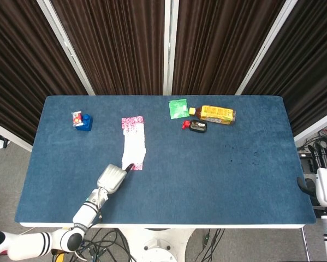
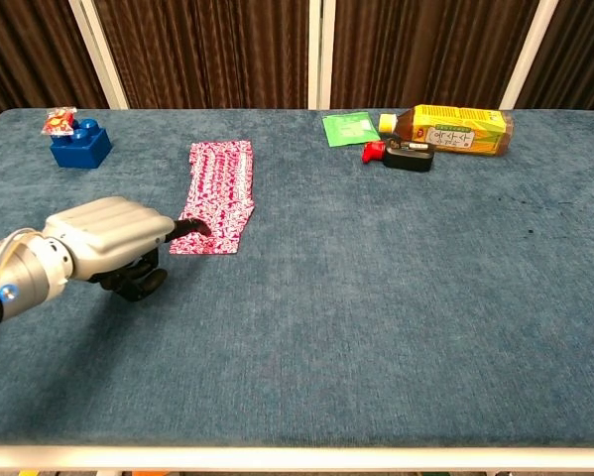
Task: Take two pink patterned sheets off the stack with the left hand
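The stack of pink patterned sheets [image 1: 133, 143] [image 2: 218, 192] lies flat on the blue table, left of centre, its long side running away from me. My left hand [image 1: 112, 177] [image 2: 111, 237] is low over the table at the stack's near end. One dark fingertip [image 2: 195, 228] reaches onto the near left corner of the sheets; the other fingers are curled under the palm. It holds nothing. My right hand [image 1: 321, 183] hangs off the table's right edge, fingers mostly in view.
A blue block [image 1: 84, 121] [image 2: 80, 145] with a candy on top sits at the far left. At the back centre lie a green packet [image 1: 177, 108], a yellow bottle [image 1: 216, 114] on its side, and a small black-and-red object [image 1: 195, 126].
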Controlling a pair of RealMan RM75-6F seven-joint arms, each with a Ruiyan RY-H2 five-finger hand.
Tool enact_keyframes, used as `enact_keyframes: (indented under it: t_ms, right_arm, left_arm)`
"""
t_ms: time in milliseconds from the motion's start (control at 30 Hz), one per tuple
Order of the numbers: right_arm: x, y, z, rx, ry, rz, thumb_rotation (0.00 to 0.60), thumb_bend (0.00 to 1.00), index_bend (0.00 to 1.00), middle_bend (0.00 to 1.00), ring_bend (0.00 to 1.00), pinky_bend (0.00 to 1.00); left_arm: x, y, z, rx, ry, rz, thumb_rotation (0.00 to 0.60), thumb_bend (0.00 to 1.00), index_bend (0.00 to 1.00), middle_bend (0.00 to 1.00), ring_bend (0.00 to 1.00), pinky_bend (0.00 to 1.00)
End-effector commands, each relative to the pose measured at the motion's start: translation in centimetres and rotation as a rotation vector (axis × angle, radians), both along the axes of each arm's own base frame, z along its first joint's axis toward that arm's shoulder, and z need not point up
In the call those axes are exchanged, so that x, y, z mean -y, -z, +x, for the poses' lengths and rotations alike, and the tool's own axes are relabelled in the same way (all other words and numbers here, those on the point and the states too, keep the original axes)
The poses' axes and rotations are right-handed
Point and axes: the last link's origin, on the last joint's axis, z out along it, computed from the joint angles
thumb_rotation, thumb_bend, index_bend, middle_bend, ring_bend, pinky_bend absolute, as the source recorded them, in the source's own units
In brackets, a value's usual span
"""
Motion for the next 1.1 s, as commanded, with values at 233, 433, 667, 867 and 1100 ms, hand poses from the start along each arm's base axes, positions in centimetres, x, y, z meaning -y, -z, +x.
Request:
enact_keyframes:
  t_ms: [233, 433, 667, 867, 1100]
  right_arm:
    - [0.0, -0.2, -0.5, 0.005, 0.009, 0.001, 0.6, 0.21, 0.0, 0.0, 0.0, 0.0]
    - [0.0, 0.0, -0.4, 0.004, 0.003, 0.006, 0.6, 0.21, 0.0, 0.0, 0.0, 0.0]
    - [0.1, 0.2, -0.2, 0.002, -0.002, 0.009, 0.6, 0.21, 0.0, 0.0, 0.0, 0.0]
    - [0.1, 0.2, 0.0, -0.005, -0.007, 0.007, 0.6, 0.21, 0.0, 0.0, 0.0, 0.0]
    - [0.2, 0.3, 0.0, -0.007, -0.006, 0.011, 0.6, 0.21, 0.0, 0.0, 0.0, 0.0]
  left_arm:
    - [-0.2, 0.5, -0.4, -0.065, -0.022, -0.018, 0.6, 0.58, 0.11, 0.88, 0.89, 0.92]
    - [0.0, -0.5, -0.8, -0.081, -0.049, -0.009, 0.6, 0.58, 0.13, 0.88, 0.89, 0.92]
    - [0.2, -1.5, -1.8, -0.109, -0.097, -0.012, 0.6, 0.58, 0.16, 0.88, 0.89, 0.92]
    - [-0.1, -2.7, -3.2, -0.132, -0.145, 0.005, 0.6, 0.58, 0.2, 0.89, 0.89, 0.9]
    - [-0.9, -4.5, -5.5, -0.187, -0.233, 0.04, 0.6, 0.59, 0.22, 0.89, 0.89, 0.9]
